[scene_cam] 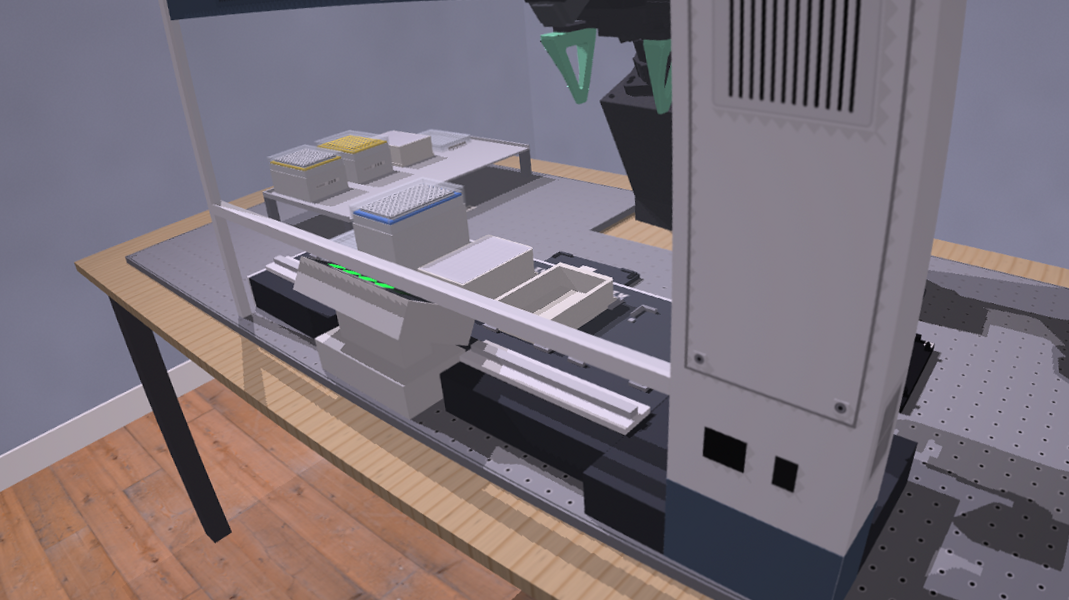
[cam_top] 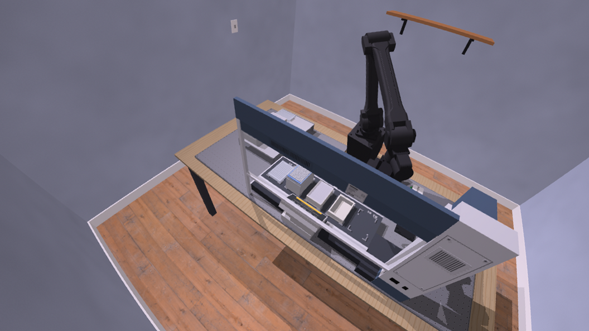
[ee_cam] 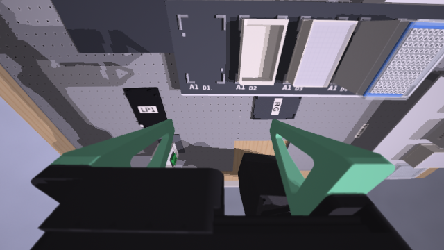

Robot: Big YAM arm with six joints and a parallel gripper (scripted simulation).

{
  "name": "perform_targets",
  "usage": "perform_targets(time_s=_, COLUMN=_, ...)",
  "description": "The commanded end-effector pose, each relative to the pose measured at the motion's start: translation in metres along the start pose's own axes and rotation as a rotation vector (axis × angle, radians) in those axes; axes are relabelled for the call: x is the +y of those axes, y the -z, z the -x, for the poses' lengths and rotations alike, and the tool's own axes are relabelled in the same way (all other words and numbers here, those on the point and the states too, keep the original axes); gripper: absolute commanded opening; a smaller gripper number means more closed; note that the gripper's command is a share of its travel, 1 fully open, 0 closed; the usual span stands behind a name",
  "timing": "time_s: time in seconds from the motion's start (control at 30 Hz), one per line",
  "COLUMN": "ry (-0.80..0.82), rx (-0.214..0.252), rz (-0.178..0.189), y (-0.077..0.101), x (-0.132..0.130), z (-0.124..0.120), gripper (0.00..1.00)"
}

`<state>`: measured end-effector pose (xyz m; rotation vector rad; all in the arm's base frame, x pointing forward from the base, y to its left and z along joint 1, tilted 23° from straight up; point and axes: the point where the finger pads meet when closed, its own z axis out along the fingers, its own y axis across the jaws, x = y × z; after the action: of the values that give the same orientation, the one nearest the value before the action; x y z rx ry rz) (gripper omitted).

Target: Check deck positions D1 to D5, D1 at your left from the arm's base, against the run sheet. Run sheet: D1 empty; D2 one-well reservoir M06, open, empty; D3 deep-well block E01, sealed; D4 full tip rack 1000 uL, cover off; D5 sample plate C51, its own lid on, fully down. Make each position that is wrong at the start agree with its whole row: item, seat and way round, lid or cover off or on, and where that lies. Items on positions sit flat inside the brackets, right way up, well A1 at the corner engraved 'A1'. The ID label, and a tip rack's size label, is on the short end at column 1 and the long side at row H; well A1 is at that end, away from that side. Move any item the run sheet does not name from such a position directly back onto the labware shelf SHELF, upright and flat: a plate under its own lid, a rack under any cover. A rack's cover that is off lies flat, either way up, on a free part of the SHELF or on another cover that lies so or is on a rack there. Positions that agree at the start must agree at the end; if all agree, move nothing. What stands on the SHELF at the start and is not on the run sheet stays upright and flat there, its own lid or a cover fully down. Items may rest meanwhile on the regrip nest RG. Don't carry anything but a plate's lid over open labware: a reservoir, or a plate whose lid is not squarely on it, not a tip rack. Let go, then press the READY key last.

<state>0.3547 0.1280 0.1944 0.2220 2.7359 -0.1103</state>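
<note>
The gripper (ee_cam: pixel 222 139) hangs high above the perforated bench plate (ee_cam: pixel 215 118), its green fingers spread as wide as they go with nothing between them. I'll take the dark deck plate (ee_cam: pixel 202 48) as my landmark.

Just off the deck's near edge, below the D2–D3 markings, sits the small dark regrip nest marked RG (ee_cam: pixel 276 107). Farther along that near side, out past the D1 end, lies a black pad labelled LP1 (ee_cam: pixel 146 107), and close beside the gripper's finger there is a small key with a green face (ee_cam: pixel 173 159).

On the deck itself, D1 (ee_cam: pixel 201 48) shows only its corner brackets. Next to it on D2 sits the open white reservoir (ee_cam: pixel 261 52), bare inside. On D3 stands the deep-well block (ee_cam: pixel 320 52), its top a flat pale sheet. On D4 stands the blue-trimmed tip rack (ee_cam: pixel 406 59), rows of tips showing, no cover on it. D5 lies outside the wrist view.

Beyond the deck's D5 end, the raised shelf (scene_cam: pixel 494 151) carries two more racks and some flatter labware.
</note>
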Motion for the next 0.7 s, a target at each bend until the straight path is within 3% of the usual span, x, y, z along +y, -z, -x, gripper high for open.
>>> perform_targets(time_s=0.0, ry=0.002, rx=-0.035, rz=0.021, y=0.011, x=-0.015, z=-0.002, gripper=1.0)
perform_targets(time_s=0.67, ry=0.009, rx=-0.017, rz=0.007, y=0.008, x=-0.087, z=-0.054, gripper=1.0)
